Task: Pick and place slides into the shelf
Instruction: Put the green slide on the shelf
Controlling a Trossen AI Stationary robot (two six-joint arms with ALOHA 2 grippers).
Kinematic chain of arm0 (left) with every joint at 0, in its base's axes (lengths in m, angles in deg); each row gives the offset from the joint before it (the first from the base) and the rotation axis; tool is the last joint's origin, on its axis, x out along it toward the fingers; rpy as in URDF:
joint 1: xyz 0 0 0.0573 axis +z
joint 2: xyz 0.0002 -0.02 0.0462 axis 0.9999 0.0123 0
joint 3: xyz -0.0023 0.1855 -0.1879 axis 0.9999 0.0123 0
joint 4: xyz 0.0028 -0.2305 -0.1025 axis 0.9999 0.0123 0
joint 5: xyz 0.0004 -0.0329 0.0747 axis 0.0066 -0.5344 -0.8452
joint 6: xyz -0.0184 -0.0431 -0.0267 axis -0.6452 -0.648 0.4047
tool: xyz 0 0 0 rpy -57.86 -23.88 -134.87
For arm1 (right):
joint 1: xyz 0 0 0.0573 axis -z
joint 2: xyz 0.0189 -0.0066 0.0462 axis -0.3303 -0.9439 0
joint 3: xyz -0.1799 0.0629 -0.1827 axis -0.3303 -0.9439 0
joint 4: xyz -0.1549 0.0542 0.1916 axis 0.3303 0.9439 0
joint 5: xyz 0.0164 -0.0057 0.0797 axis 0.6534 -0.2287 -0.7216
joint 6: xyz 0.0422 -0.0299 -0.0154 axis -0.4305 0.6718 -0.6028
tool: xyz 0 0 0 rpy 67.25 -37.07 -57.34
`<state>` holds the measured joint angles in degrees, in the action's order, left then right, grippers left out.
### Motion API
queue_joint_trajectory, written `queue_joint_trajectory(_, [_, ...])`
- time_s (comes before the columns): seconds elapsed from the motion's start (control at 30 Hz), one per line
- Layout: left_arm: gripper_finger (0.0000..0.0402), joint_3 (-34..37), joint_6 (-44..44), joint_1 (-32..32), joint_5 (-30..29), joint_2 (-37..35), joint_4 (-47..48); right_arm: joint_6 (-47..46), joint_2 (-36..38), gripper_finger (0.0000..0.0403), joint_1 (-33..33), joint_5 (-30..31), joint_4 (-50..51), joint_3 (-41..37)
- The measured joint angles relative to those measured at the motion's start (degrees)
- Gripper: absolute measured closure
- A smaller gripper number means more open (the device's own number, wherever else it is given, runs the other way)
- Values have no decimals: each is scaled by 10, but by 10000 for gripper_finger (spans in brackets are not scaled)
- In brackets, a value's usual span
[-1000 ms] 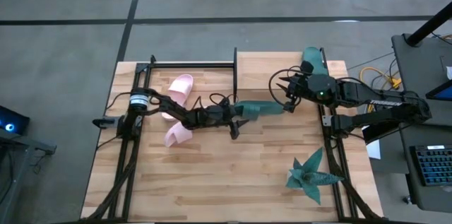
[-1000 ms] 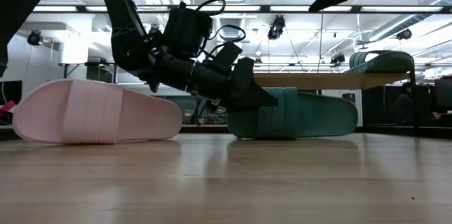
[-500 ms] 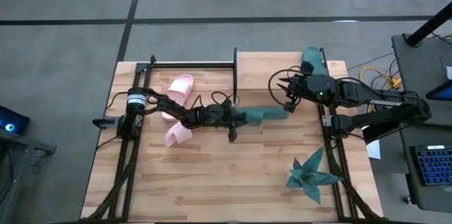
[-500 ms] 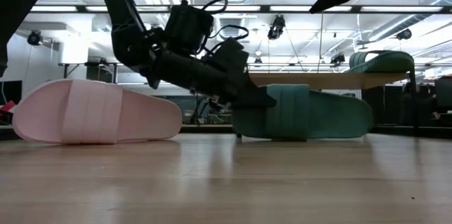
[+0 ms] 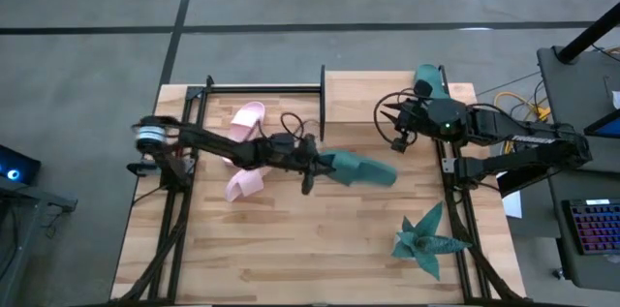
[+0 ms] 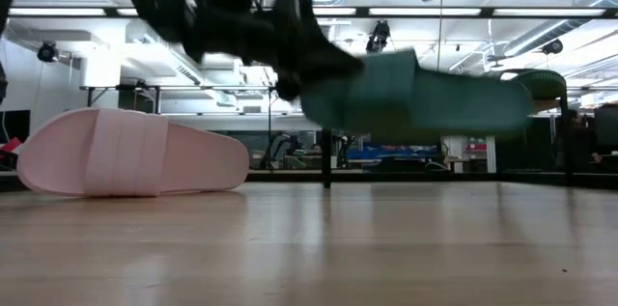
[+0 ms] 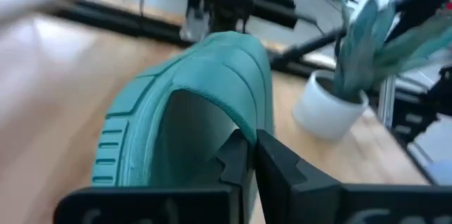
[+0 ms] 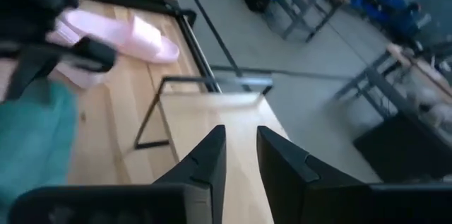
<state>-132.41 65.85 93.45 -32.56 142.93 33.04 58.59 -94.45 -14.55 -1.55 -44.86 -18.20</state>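
Observation:
A dark teal slide (image 5: 360, 168) hangs above the middle of the table, with my left gripper (image 5: 320, 164) shut on it. In the low view this slide (image 6: 425, 98) floats level above the tabletop. A second teal slide (image 5: 429, 79) lies on the shelf (image 5: 368, 87) at the far right. Two pale pink slides (image 5: 247, 121) (image 5: 242, 184) rest on the table at the left, one on its sole (image 6: 126, 152). My right gripper (image 5: 397, 138) hovers high near the shelf, its fingers (image 8: 212, 155) a little apart with nothing between them. My left gripper pinches the teal slide's strap at its edge (image 7: 244, 131), by the foot opening. One finger is under the strap and one outside it. The fingers come nearly level from the table's left, along the slide. The slide is lifted clear and roughly level, its far end toward the table's right.
A teal spiky plant (image 5: 426, 239) in a white pot (image 7: 328, 107) stands at the near right of the table. Black metal frames (image 5: 184, 152) run along both sides. Bare wood lies in front of the shelf and across the near half of the table.
My left gripper first slid the teal slide a little toward the table's right. It then rose and tipped nearer to level, taking the slide off the table. The slide now hangs clear at about the shelf's height. The pink slides have stayed put.

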Motion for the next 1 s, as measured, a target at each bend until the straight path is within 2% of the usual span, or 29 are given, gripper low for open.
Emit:
queue_joint_trajectory(0.3, [401, 0, 43, 1, -73, -188, 108, 78, -8, 337, -62, -87, -25, 75])
queue_joint_trajectory(0.43, [401, 0, 46, 1, -73, -249, 126, 197, -32, 305, -96, -174, -23, 119])
queue_joint_trajectory(0.53, [401, 0, 46, 1, -73, -278, 141, 283, -65, 258, -131, -188, 0, 145])
queue_joint_trajectory(0.63, [401, 0, 45, 1, -74, -295, 145, 369, -105, 202, -163, -142, 4, 164])
queue_joint_trajectory(0.8, [401, 0, 44, 2, -104, -315, 171, 477, -181, 123, -209, -4, 4, 207])
queue_joint_trajectory(1.0, [401, -1, 43, 13, -146, -333, 168, 484, -260, 89, -235, 148, 6, 268])
